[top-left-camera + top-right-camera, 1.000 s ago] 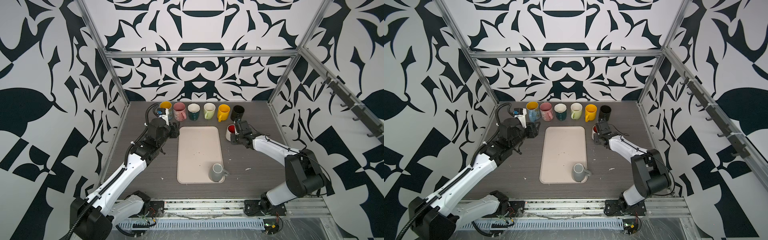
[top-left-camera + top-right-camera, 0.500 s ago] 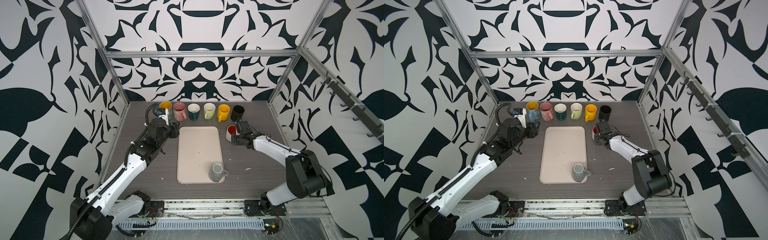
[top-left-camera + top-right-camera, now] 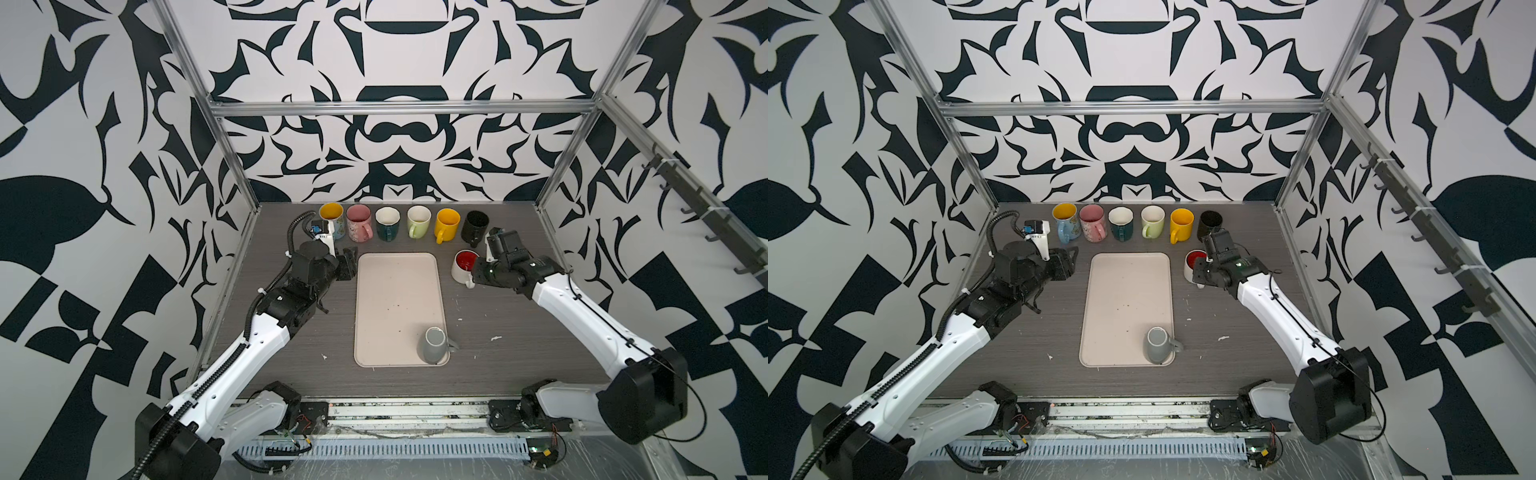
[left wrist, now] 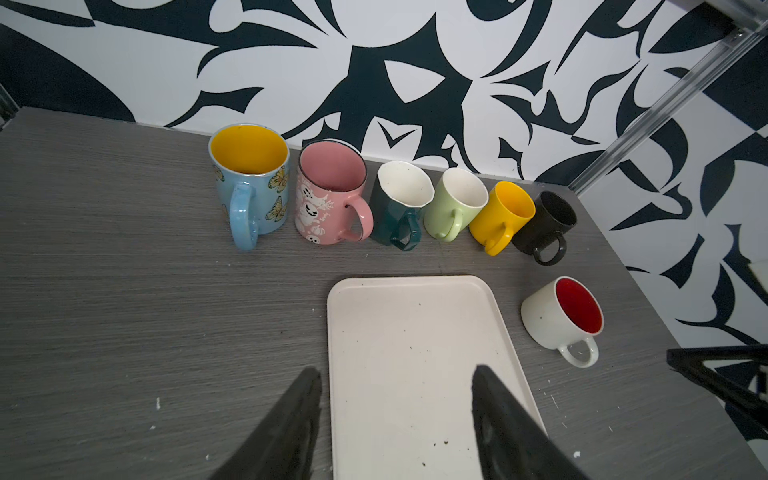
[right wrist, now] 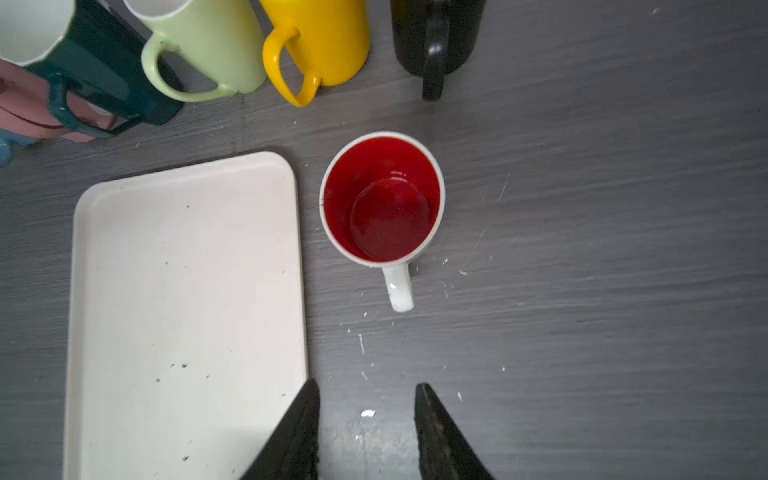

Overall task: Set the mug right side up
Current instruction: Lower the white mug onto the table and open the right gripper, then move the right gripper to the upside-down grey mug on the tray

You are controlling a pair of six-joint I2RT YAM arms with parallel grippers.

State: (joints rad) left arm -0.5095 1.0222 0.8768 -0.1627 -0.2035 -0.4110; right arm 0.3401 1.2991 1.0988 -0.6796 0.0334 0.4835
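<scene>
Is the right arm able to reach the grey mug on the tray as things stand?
Probably yes. The right gripper is open and empty, and the grey mug stands alone at a corner of the tray on that arm's side, with nothing standing between them.

Black-and-white patterned walls (image 3: 395,54) of bold, leaf-like shapes close in the workspace on three sides. Aluminium frame bars (image 3: 399,109) run across the back panel and down both rear corners. The tabletop (image 3: 519,332) is dark grey with a fine wood grain, flecked with small white crumbs. A rail of dark hooks (image 3: 681,183) runs along the right-hand wall. A slotted white cable duct (image 3: 386,451) lies along the front edge. The light is even and soft.
</scene>
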